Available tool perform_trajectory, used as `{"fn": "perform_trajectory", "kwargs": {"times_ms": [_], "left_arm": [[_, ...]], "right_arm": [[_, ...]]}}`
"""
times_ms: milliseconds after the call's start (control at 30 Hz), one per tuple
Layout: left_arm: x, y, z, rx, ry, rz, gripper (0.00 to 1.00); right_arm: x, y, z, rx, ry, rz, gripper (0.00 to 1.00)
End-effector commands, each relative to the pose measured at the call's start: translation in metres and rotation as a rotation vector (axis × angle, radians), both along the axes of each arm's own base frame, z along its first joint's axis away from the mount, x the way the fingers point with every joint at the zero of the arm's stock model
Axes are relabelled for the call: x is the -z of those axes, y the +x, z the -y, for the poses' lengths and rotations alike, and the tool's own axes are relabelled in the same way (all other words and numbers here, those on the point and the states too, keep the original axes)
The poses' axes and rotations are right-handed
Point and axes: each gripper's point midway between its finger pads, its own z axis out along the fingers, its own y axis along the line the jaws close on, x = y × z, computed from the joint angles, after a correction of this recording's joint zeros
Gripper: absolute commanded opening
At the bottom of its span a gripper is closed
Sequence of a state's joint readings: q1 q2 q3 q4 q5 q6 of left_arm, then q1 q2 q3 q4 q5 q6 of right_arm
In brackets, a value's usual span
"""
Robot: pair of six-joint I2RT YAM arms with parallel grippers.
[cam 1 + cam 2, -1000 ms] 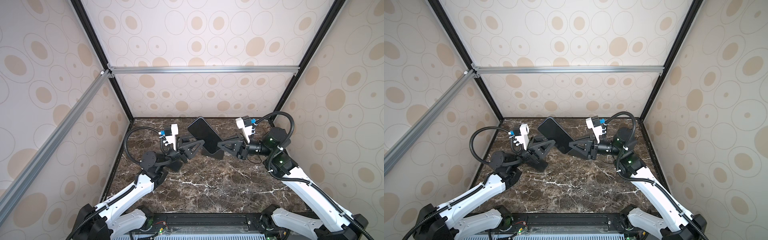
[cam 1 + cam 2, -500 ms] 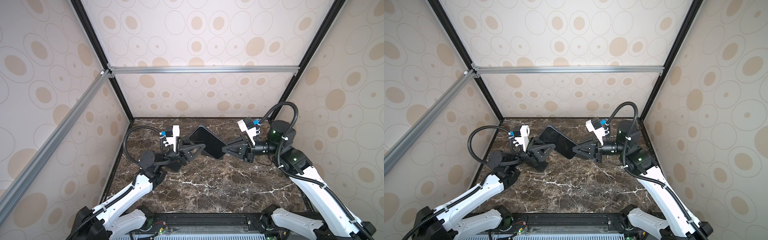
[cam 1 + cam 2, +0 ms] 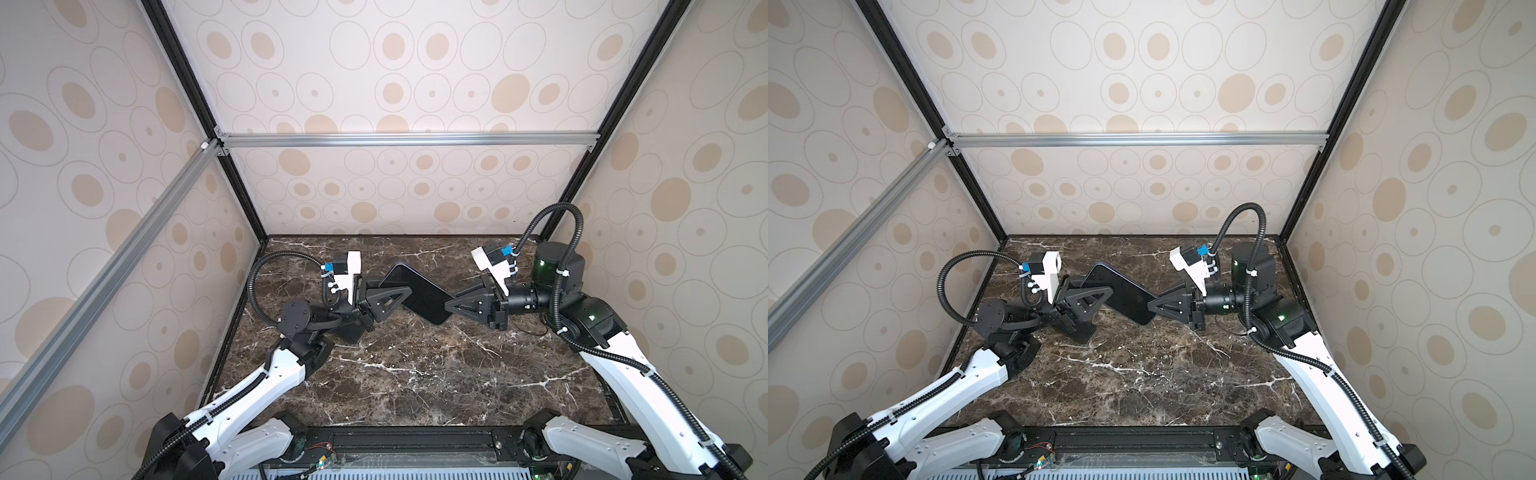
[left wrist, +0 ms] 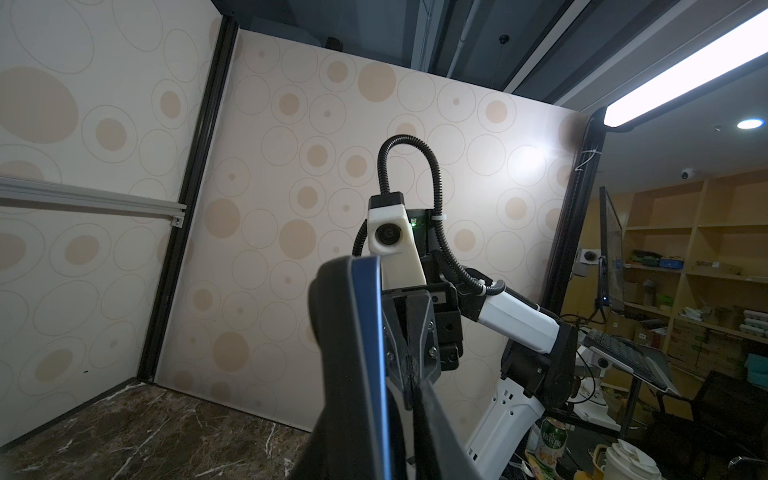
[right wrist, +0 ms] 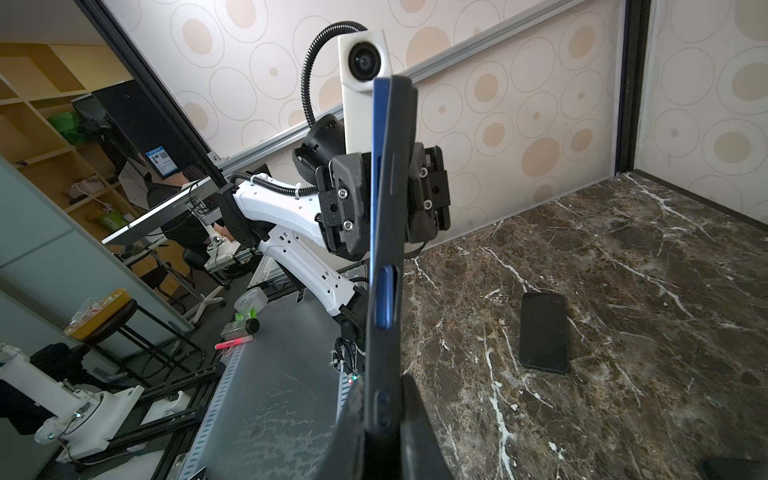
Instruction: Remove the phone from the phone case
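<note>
Right gripper clamped an end of the raised phone (image 3: 422, 297), with the left gripper still part open around the other end; next, its case (image 5: 400, 145) likely needed prying off.

Phone (image 3: 419, 297) with dark glossy face and blue frame, seated in a black phone case (image 5: 400, 137). Held in mid-air, lying diagonally in both top views with the glossy face turned upward, edge-on in both wrist views. Blue side button (image 5: 384, 297) exposed through a cutout in the case wall.
</note>
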State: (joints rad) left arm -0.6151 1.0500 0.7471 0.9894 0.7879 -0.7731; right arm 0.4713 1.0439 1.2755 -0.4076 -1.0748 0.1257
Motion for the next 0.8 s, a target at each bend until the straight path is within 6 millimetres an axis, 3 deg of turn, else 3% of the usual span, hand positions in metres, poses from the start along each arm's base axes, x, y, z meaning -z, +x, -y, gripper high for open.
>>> {"fn": "perform_trajectory", "kwargs": {"times_ms": [0, 267, 433, 600, 767], "left_arm": [[-0.0219, -0.0084, -0.0055, 0.005, -0.03, 0.07, 0.3], [-0.0217, -0.0089, -0.0057, 0.009, -0.034, 0.072, 0.34], [-0.0217, -0.0099, -0.0051, 0.023, -0.037, 0.075, 0.21], [-0.0227, -0.0117, -0.0044, 0.04, -0.046, 0.078, 0.0], [-0.0235, -0.0123, -0.0054, 0.04, -0.056, 0.077, 0.0]], "right_arm": [[-0.0257, -0.0118, 0.0052, -0.015, 0.06, 0.113, 0.0], [-0.0292, -0.0123, 0.0076, 0.0, 0.072, 0.124, 0.0], [-0.0275, -0.0111, 0.0079, 0.005, 0.072, 0.123, 0.0], [-0.0252, -0.0094, 0.0072, 0.006, 0.069, 0.115, 0.0], [-0.0245, -0.0071, 0.0073, 0.02, 0.075, 0.113, 0.01]]}}
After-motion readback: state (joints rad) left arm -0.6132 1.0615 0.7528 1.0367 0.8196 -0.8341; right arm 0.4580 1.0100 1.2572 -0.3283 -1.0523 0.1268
